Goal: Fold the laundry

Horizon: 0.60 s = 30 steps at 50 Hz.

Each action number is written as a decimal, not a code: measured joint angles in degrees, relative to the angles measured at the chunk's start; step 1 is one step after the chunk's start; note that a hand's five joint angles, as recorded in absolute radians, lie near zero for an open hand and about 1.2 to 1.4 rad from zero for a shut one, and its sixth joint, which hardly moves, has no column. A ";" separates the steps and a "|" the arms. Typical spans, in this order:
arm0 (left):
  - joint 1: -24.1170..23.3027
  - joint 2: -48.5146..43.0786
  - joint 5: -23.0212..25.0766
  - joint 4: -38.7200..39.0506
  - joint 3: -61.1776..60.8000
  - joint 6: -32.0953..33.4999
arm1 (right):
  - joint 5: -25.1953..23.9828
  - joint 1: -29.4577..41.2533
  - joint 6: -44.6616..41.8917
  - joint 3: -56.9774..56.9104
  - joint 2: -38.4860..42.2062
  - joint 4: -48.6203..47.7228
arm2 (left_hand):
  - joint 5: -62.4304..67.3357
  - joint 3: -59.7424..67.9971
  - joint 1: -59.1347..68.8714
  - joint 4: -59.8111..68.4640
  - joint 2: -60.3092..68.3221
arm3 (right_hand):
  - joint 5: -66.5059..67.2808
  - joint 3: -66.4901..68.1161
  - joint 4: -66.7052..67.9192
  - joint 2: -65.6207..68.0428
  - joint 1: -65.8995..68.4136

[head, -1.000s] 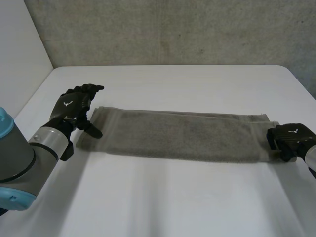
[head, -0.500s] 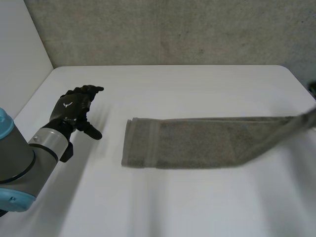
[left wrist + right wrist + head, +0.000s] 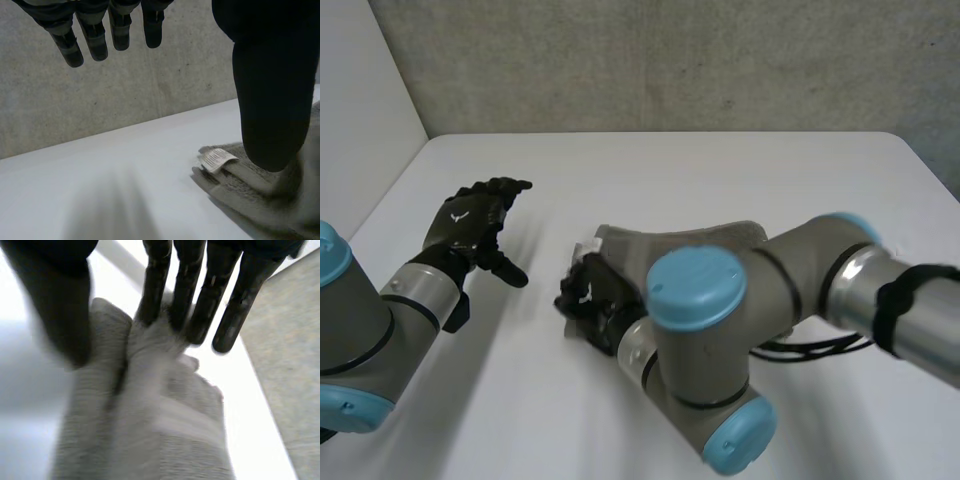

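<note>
**Operator:** What's nearest me?

**Coach:** Your right arm (image 3: 720, 330), swung across the front of the desk (image 3: 740, 165). At its end, your right robot hand (image 3: 588, 298) is down on the towel (image 3: 705, 240). Its fingers (image 3: 192, 305) and thumb are clamped on a bunch of cloth at the towel's left end.

**Operator:** And where does the towel lie?

**Coach:** In the middle of the desk, mostly hidden under your arm, with a grey hump showing just beyond it. I judge you're mid-fold, bringing one end over the other. Lower the pinched end flat and line its edge up with the layer below. Only then let go, or the bunch is likely to leave a ridge.

**Operator:** The other side?

**Coach:** Farther off, your left robot hand (image 3: 470, 222) is beside the towel, not touching it, with fingers straight and spread and holding nothing. Its wrist view shows a white label (image 3: 217, 159) at the cloth's corner nearest that hand. You could pin that corner with the left while you smooth with the right.
</note>
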 measured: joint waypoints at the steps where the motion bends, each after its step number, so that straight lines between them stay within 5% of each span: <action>1: -0.01 -0.04 0.00 0.00 0.00 0.00 | 0.03 0.07 0.05 0.11 0.11 0.00 | 0.00 0.00 0.00 0.00 0.00 | -3.65 -4.49 -4.47 -4.39 -3.27; 2: -0.04 -0.10 0.01 0.01 -0.01 0.01 | 0.07 0.09 0.35 0.52 -0.02 0.00 | 0.00 0.00 0.00 0.00 0.00 | -17.40 -17.26 -17.14 -17.09 -15.12; 4: -0.07 -0.17 0.01 0.02 -0.03 0.02 | 0.08 -0.15 1.21 1.34 -1.10 -0.06 | 0.00 0.00 0.00 0.00 0.00 | -23.37 -23.71 -23.53 -23.36 -20.25; 17: -0.64 -0.26 0.01 0.13 -0.61 0.02 | -1.55 -14.29 21.30 18.51 -21.95 -2.72 | 0.00 0.00 0.00 0.00 0.00 | -23.37 -24.57 -23.89 -23.96 -22.92; 28: -1.35 -0.48 0.01 0.93 -0.99 0.09 | -7.76 -29.74 22.10 34.97 -23.38 -4.38 | 0.00 0.00 0.00 0.00 0.00 | -22.70 -24.02 -23.49 -23.48 -22.17; 30: -1.48 -0.61 0.01 1.00 -1.00 0.10 | -8.64 -32.08 21.09 36.63 -22.51 -5.71 | 0.00 0.00 0.00 0.00 0.00 | -11.21 -12.72 -12.83 -12.21 -10.67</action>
